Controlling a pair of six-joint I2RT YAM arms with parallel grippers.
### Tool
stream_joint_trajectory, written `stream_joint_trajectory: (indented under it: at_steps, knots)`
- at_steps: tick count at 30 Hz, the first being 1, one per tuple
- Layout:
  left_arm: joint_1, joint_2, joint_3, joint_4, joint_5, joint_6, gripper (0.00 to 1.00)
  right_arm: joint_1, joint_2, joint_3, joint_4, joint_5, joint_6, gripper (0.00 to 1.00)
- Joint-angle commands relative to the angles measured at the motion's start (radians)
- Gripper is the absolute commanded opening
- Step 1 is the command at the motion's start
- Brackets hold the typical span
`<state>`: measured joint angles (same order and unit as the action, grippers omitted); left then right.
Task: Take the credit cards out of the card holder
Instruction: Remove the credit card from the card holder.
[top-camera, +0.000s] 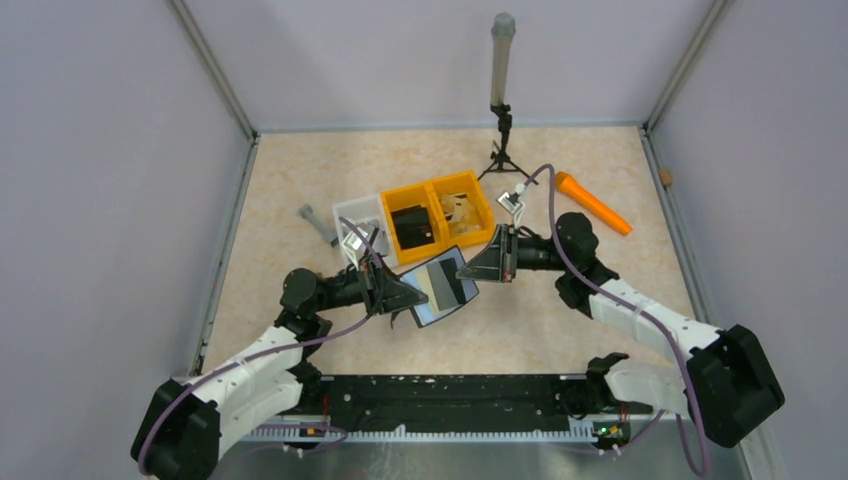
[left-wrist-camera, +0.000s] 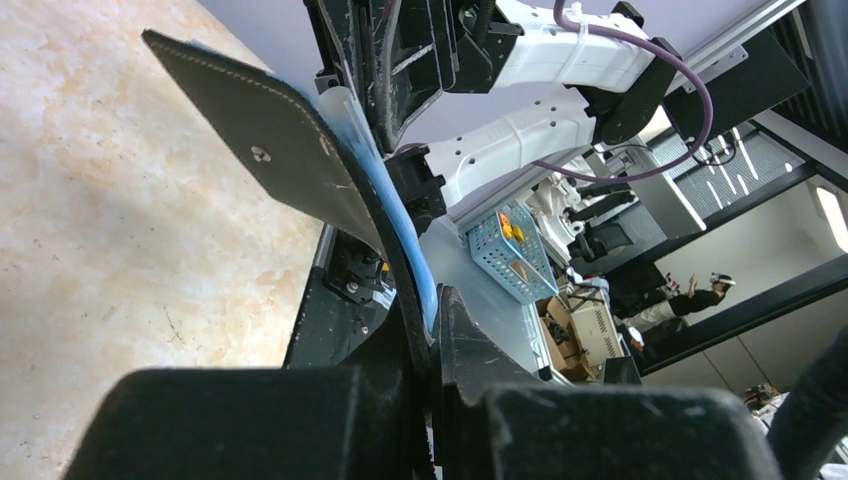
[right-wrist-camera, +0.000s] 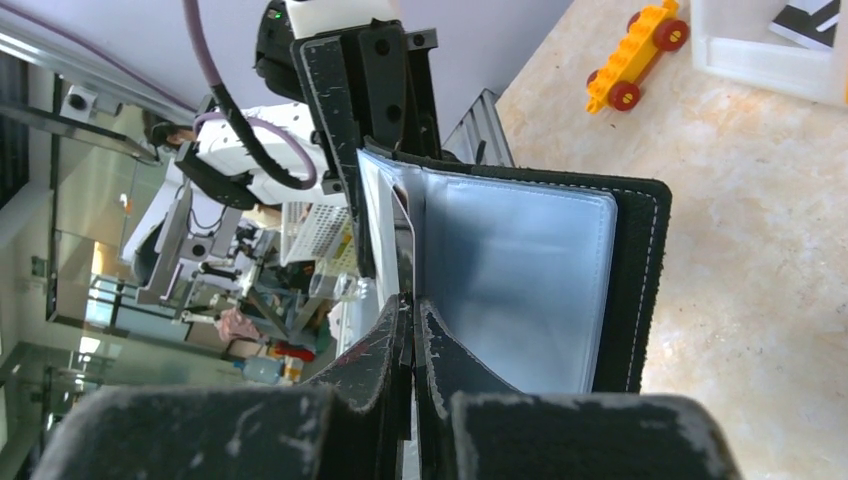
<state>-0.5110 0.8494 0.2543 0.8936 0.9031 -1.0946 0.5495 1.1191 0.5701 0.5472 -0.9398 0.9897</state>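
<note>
The card holder (top-camera: 432, 308) hangs open above the table between both arms, black outside (left-wrist-camera: 270, 150) and pale blue inside (right-wrist-camera: 520, 270). My left gripper (top-camera: 405, 298) is shut on the holder's left edge; its jaws (left-wrist-camera: 435, 300) pinch the black cover and blue lining. My right gripper (top-camera: 468, 269) is at the holder's upper right corner, shut (right-wrist-camera: 412, 312) on a thin credit card edge (right-wrist-camera: 407, 245) standing out of the pockets. A grey and black striped card face (top-camera: 447, 284) shows inside the holder. Other cards are hidden in the pockets.
Behind the holder stand two yellow bins (top-camera: 478, 195), one holding a black block (top-camera: 412, 225), and a white bin (top-camera: 352, 210). A grey bolt (top-camera: 318, 224), an orange tool (top-camera: 593, 202), a small tripod post (top-camera: 500, 110) and a yellow toy car (right-wrist-camera: 632, 55) lie around. Walls enclose the table.
</note>
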Motion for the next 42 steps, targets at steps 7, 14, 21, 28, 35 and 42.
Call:
stream_joint_trajectory:
  at_steps: [7,14,21,28,35,42]
  knots:
    - [0.007,0.018,0.022,0.130,0.008,0.010,0.00,-0.013,-0.007,-0.019,0.254,-0.070,0.156,0.00]
    - [0.007,-0.001,0.026,0.189,0.010,-0.007,0.00,-0.013,0.011,-0.033,0.309,-0.078,0.191,0.26]
    - [0.006,0.004,0.025,0.271,0.016,-0.038,0.00,0.014,0.021,-0.039,0.329,-0.073,0.198,0.32]
    - [0.006,0.045,0.022,0.327,0.023,-0.069,0.00,0.042,0.042,-0.023,0.345,-0.061,0.200,0.29]
    - [0.006,0.056,0.009,0.311,0.029,-0.068,0.00,0.038,0.030,-0.009,0.280,-0.054,0.156,0.00]
    - [0.020,-0.004,-0.010,0.209,0.061,-0.056,0.00,-0.051,0.028,-0.037,0.245,-0.091,0.110,0.00]
